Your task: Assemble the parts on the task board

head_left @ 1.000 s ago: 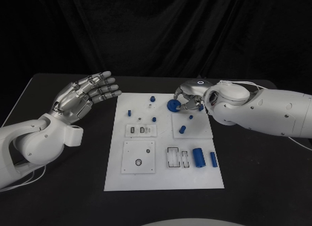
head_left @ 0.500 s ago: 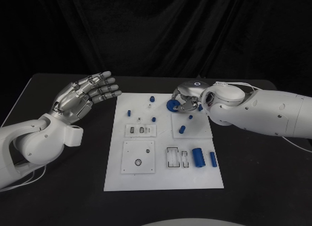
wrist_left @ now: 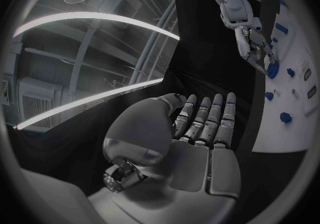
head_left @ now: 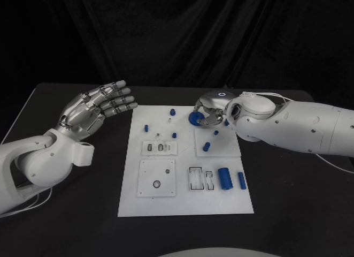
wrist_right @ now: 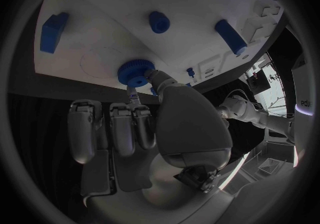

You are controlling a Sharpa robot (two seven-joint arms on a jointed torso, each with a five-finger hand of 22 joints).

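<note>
While the silver right hand (head_left: 210,113) is held over the far right part of the white rectangular task board (head_left: 185,203), a blue toothed gear-like disc (wrist_right: 136,72) is pinched between its thumb and a fingertip, with the remaining fingers (wrist_right: 112,128) curled in beside it; in the right wrist view the disc is seen close above the board near a faint circular outline, contact cannot be told. In the head view the same disc (head_left: 197,119) is seen just under the hand near the board's far edge. The silver left hand (head_left: 96,110) is held raised off the board's left edge, over the black table (head_left: 61,214), tilted on its side, fingers extended side by side and grasping nothing. Two blue cylinders (head_left: 225,178) are seen lying by the board's right edge, and small blue pegs (head_left: 171,112) standing near its far edge.
</note>
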